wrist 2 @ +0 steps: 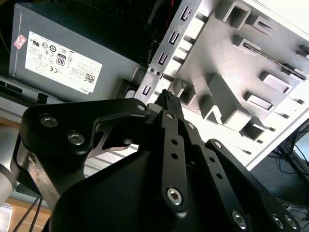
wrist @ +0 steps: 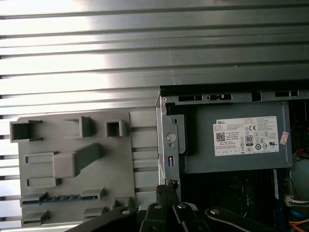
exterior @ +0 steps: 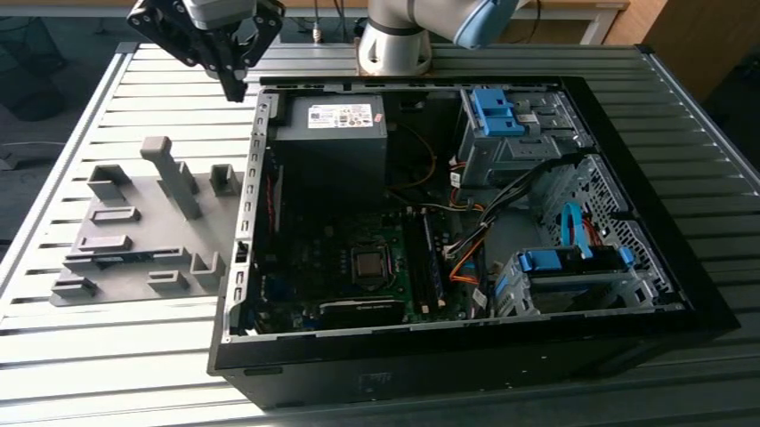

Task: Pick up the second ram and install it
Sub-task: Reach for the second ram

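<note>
The tool hangs over the back corner of the case, close to the power supply. Its fingers are drawn together to a point with nothing between them. The ram sits on edge in a slot of the grey holder, which lies on the slatted surface just beside the case, on the exterior view's left, well apart from the tool. The slot seems meant to keep the stick upright, leaving its top edge free for a pinch. By my judgement the pick-up is not yet begun.
</note>
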{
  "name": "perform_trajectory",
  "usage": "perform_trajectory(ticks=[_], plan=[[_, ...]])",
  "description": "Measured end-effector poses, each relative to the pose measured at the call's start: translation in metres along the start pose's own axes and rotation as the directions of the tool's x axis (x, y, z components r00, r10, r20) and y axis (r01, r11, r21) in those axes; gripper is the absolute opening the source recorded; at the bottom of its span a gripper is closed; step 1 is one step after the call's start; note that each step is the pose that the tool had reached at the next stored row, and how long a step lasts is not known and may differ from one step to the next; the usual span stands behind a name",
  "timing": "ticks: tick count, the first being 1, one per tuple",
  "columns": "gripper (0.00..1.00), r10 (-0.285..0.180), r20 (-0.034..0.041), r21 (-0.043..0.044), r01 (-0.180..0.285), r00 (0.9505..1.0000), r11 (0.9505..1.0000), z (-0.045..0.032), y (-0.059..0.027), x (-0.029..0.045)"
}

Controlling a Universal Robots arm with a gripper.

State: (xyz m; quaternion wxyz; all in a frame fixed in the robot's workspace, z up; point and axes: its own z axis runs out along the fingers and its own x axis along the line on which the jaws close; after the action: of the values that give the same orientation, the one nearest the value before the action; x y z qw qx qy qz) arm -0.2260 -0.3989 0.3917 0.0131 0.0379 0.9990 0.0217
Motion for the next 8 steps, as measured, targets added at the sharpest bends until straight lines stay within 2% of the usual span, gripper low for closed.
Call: perform_trajectory(ticks=[8], plan=[[0.11,0.0,-0.0001,0.0,0.0,1.0,1.0,-0.0001,-0.0004,0.0051]])
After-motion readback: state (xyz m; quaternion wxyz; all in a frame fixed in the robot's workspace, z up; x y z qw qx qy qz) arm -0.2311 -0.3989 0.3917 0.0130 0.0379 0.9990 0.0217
